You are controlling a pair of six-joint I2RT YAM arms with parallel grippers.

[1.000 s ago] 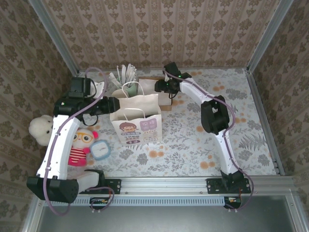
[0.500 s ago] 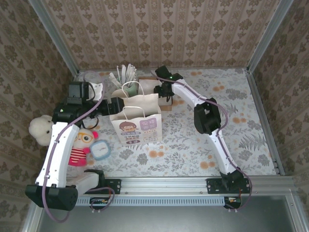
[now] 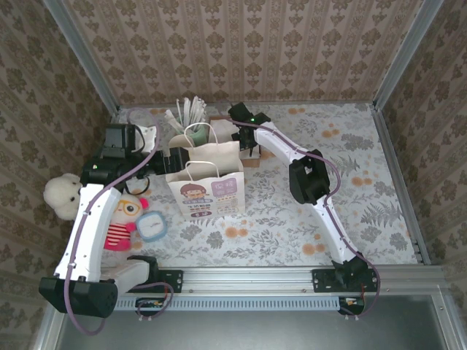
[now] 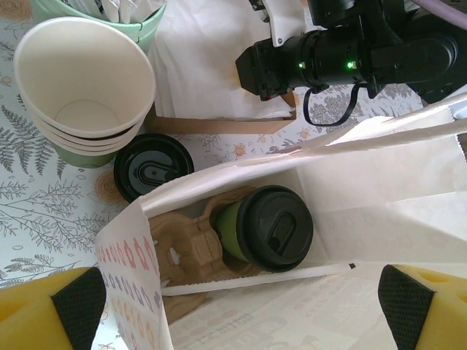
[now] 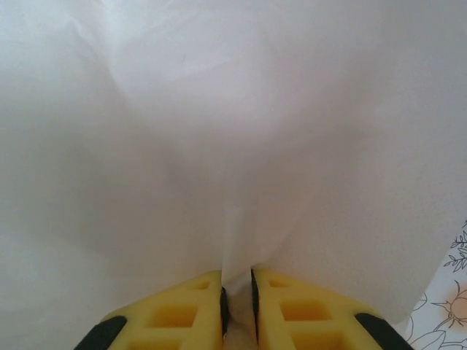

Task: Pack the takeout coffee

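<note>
Since prior frame right gripper (image 5: 237, 299) swung toward 9 o'clock, clamped white paper (image 5: 233, 109); left gripper (image 4: 241, 306) gaped; takeout coffee (image 4: 266, 230) looked crushable, grip sidewall.

Black lid (image 4: 153, 166) lies beside stacked cream cups (image 4: 84, 87).

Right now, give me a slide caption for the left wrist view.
Lidded green takeout coffee seated in a cardboard carrier inside the open paper bag.

The left arm reaches inward, the left tool (image 4: 237, 310) spread wide, while the right arm stretches far and bends leftward, the right tool (image 5: 238, 306) pinched nearly closed.
</note>
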